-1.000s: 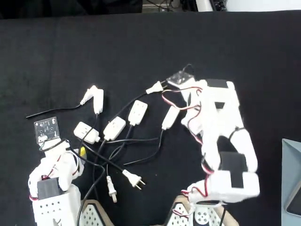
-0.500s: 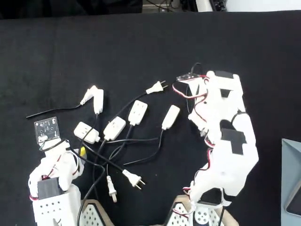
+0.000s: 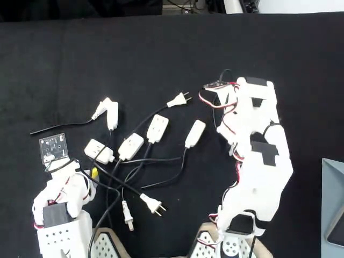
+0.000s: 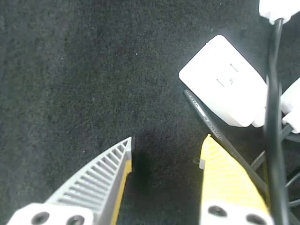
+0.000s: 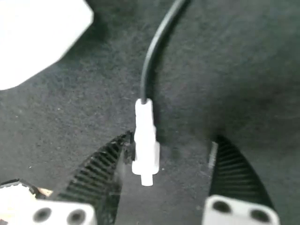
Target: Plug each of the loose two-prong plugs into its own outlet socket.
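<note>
Though spread like the left hand (image 4: 166, 154), the right hand (image 5: 166, 159) flanks a slim white plug (image 5: 145, 140). Its black cord (image 5: 154, 56) trails toward one o'clock.

Robot lab: black-clothed table (image 3: 134, 48).

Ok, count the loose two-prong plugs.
4: first white plastic two-prong plug by the right end effector; second plug and third plug side by side among black cables, which might hide more; fourth plug at upper centre.
</note>
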Action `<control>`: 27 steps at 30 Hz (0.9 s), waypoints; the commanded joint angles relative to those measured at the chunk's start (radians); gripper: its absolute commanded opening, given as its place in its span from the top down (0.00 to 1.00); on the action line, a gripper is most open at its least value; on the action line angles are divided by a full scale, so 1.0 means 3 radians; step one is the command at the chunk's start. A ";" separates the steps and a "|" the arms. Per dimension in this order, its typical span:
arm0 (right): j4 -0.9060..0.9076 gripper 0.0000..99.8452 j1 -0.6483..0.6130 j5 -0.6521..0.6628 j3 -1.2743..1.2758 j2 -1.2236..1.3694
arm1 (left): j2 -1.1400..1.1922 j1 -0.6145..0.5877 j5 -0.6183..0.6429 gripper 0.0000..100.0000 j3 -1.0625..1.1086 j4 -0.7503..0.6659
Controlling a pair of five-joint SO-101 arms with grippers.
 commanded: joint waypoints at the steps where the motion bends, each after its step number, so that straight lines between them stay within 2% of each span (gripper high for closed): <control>1: -0.0026 0.80 0.0000 0.0020 -0.0054 0.0033 | -0.0010 -0.0038 -0.0041 0.77 0.0064 0.0010; 18: 0.0215 0.81 -0.0102 0.0020 -0.0033 0.0038 | -0.0010 -0.0038 -0.0041 0.77 0.0064 0.0010; 20: 0.0215 0.85 -0.0102 0.0020 -0.0033 0.0028 | -0.0010 -0.0038 -0.0041 0.77 0.0064 0.0010; 24: 0.0210 0.99 -0.0102 -0.0026 -0.0043 0.0023 | -0.0010 -0.0038 -0.0041 0.77 0.0064 0.0010; 27: 0.0205 0.99 -0.0102 -0.0189 -0.0054 0.0023 | -0.0010 -0.0038 -0.0041 0.77 0.0064 0.0010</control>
